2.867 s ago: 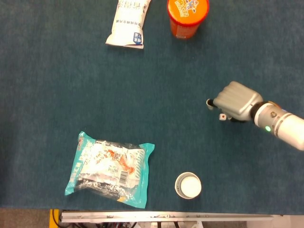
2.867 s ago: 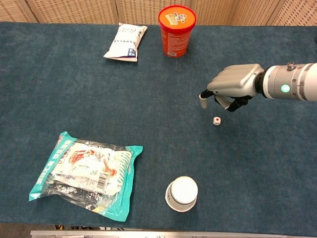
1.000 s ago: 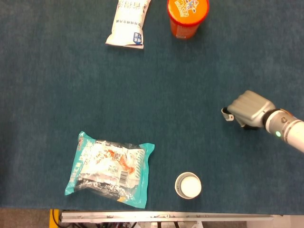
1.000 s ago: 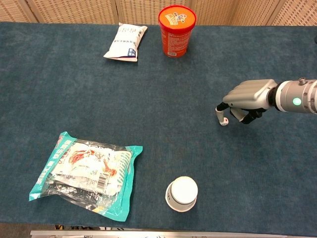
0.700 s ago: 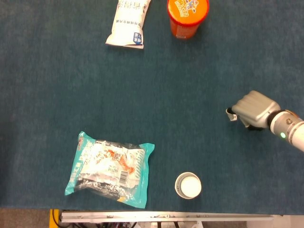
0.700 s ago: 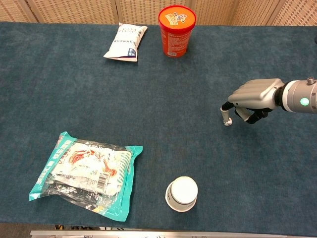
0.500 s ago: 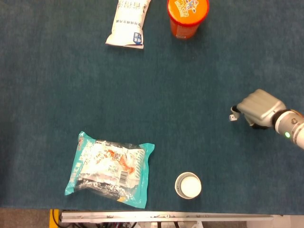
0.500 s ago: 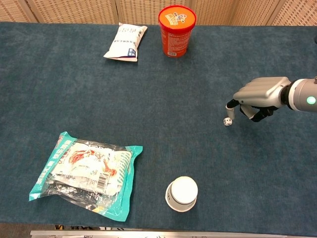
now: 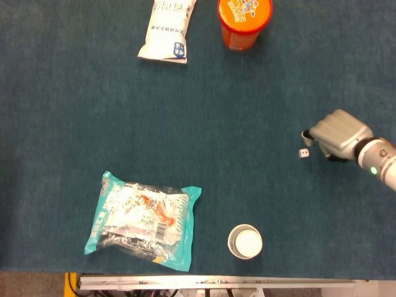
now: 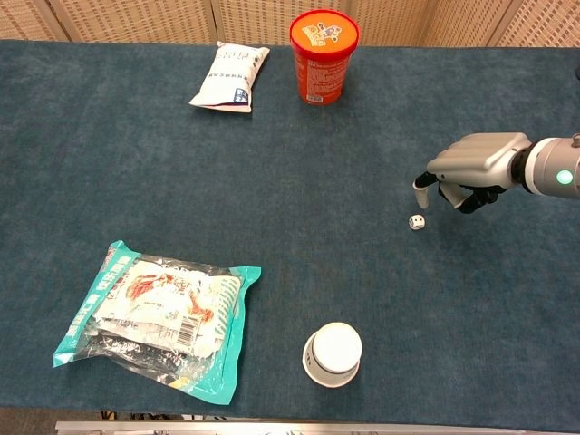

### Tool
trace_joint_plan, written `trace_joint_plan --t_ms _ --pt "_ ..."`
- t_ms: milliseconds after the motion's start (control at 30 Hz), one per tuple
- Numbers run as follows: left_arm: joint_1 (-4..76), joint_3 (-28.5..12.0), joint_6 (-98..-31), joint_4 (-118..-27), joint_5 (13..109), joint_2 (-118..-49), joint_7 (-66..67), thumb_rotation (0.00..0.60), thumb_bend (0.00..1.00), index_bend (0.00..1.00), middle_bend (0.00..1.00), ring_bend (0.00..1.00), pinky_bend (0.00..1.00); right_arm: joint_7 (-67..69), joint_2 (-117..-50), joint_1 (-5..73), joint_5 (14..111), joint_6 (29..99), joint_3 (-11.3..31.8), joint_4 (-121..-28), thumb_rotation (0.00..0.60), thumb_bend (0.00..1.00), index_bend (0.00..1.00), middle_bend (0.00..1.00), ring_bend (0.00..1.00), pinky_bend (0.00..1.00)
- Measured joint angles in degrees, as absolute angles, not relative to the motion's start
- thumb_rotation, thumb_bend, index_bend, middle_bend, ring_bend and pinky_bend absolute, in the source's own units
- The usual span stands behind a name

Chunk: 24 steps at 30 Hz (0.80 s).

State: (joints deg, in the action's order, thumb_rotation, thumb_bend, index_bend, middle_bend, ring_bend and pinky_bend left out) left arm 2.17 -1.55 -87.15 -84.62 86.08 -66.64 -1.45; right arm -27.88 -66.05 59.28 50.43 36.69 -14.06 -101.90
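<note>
While the right robot hand hangs over the right side of the table, the small white die lies on the blue cloth just below and to the left of its fingertips — near them, but apart, with cloth showing between. The fingers are curled in narrow and hold nothing. By my reading, the work in hand is handling this die, and it sits free on the table; picking it up would call for a low, fine pinch, since the die is tiny and could roll or skid away. The die's pips are too small to read, and the head view hides the underside of the hand. The arm is cut off at the right edge — no left robot hand shows in either view.
</note>
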Motion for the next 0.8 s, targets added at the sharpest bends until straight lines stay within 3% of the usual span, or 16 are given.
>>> trace_joint_plan --t_ms 800 --pt "1.7 -1.3 -87.3 -83.8 86.0 -66.8 -2.5 0.6 0.46 0.46 0.53 0.35 0.46 -27.4 -68.6 59.0 49.4 35.0 -13.9 -99.0 0.6 1.0 0.36 0.97 0.95 1.0"
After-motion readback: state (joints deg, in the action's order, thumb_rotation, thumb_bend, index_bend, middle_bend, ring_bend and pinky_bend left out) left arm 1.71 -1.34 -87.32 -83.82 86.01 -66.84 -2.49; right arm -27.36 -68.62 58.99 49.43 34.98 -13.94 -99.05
